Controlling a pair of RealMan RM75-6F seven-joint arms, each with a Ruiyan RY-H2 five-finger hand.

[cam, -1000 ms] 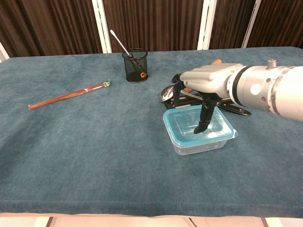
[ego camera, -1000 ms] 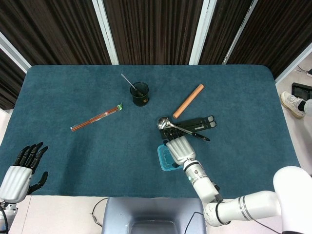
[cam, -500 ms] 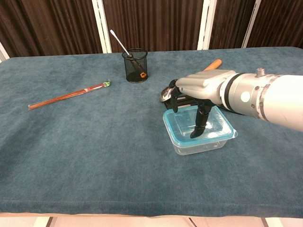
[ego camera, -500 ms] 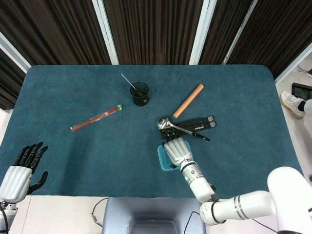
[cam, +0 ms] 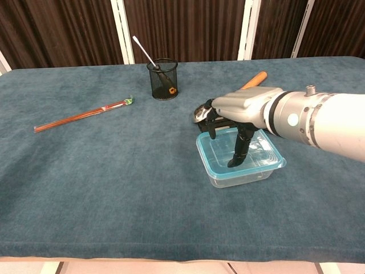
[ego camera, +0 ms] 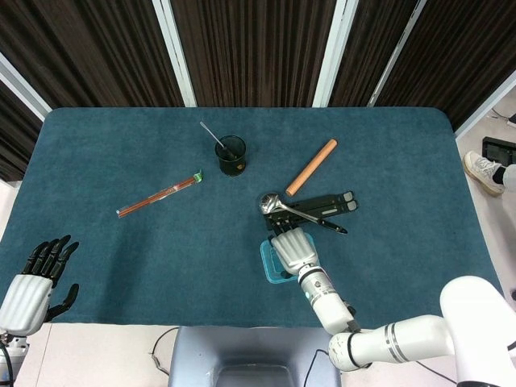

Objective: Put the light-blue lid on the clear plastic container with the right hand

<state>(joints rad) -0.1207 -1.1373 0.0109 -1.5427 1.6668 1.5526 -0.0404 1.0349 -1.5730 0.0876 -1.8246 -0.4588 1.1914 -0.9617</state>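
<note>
The light-blue rimmed lid [cam: 242, 153] already sits on the clear rectangular plastic container [cam: 236, 176], near the table's front edge, just in front of a black folding stand [cam: 225, 121] and metal spoon [cam: 199, 112]. The right hand [cam: 236, 114] hovers palm-down over it, fingers apart, holding nothing, one dark fingertip [cam: 232, 163] touching the lid, probably to seat it. The left hand [ego camera: 36, 282] rests spread and empty at the near left corner, clear of the work.

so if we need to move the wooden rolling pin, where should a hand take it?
Probably mid-length on the rolling pin, from above, fingers across its narrow width. It lies flat and diagonal on the table, bare all along. Avoid the lower end, which sits close to the black stand and spoon.
</note>
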